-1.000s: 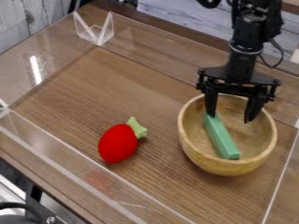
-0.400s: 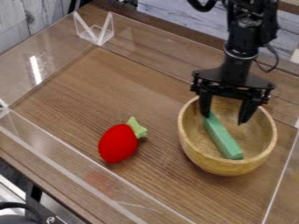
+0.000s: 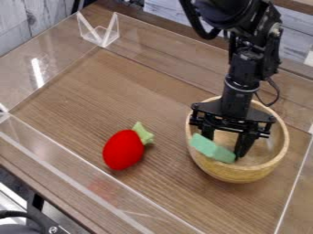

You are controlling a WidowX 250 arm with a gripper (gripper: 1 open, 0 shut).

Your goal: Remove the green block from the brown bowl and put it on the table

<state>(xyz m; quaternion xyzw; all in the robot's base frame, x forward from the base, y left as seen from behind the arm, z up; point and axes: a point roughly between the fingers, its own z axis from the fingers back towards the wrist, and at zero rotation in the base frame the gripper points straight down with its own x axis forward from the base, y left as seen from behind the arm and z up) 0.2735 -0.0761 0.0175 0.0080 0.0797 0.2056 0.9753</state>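
My gripper (image 3: 230, 137) is down inside the brown bowl (image 3: 239, 166), fingers straddling the green block (image 3: 210, 147); I cannot tell if they clamp it. The block sits tilted at the bowl's 8 o'clock side. Risk: an off-centre pinch lets it pivot and slip, or a finger drags the bowl across the desk (image 3: 110, 87). Arm stands vertical, wrist pointing straight down.
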